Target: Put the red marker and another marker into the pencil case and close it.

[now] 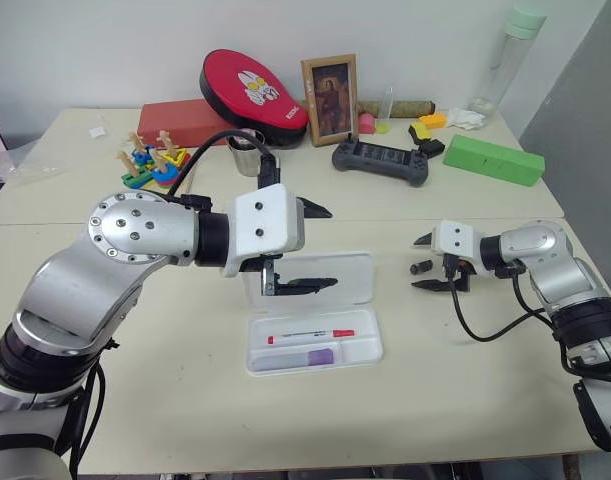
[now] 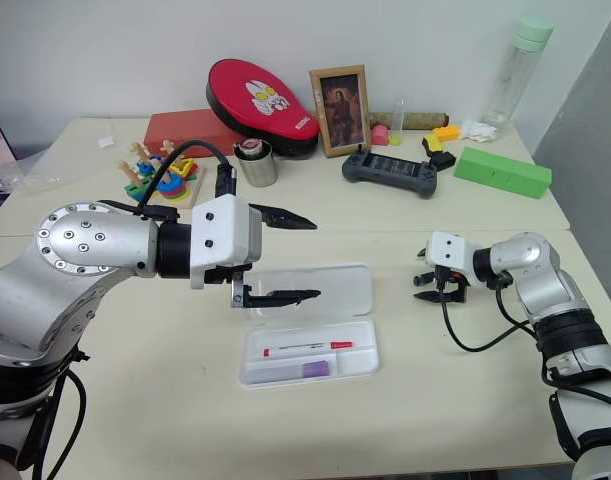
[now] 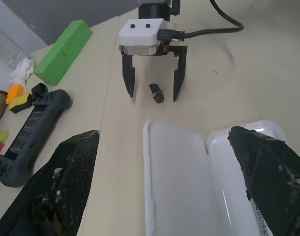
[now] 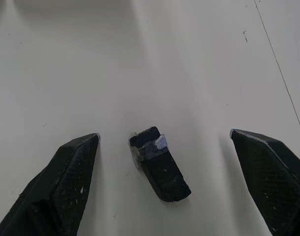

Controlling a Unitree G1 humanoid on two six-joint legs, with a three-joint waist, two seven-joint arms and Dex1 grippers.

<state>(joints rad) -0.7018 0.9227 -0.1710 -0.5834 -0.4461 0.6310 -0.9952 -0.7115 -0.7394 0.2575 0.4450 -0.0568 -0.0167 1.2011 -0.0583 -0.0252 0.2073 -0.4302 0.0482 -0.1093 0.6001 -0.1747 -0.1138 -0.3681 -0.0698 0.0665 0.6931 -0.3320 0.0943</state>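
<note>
Jaws wide; pencil case [image 1: 315, 315] — white, flat, open.

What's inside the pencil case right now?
The open pencil case holds the red marker and the lilac marker, lying side by side in its tray. The folded-back lid's inner face is partly covered by the left gripper.

Two head cameras look down at the table [image 1: 405, 400]. Each wrist camera looks close along its fingers; both see the small black block [image 4: 159, 167].

pencil case [image 1: 360, 280] – glossy white plastic | table [image 1: 185, 420] – smooth matt | fingers [image 4: 66, 182] – rough black
</note>
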